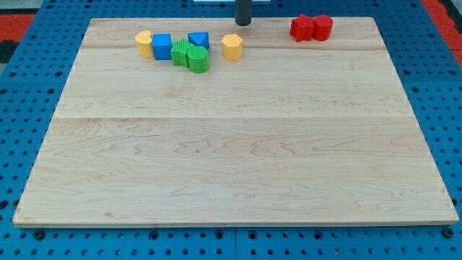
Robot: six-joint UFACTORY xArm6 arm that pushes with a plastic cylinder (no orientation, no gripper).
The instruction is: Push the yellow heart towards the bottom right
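Two yellow blocks lie near the board's top edge. The left one (144, 43) has a rounded outline and looks like the heart. The right one (232, 46) looks angular, like a pentagon. My tip (244, 24) stands at the top edge of the board, just above and right of the angular yellow block and apart from it. It is far to the right of the heart-like yellow block.
A blue cube (162, 46) touches the left yellow block's right side. A blue triangular block (198, 40), a green block (180, 52) and a green cylinder (198, 58) cluster between the yellow blocks. Two red blocks (302, 28) (323, 27) sit at the top right. The wooden board (231, 159) lies on a blue pegboard.
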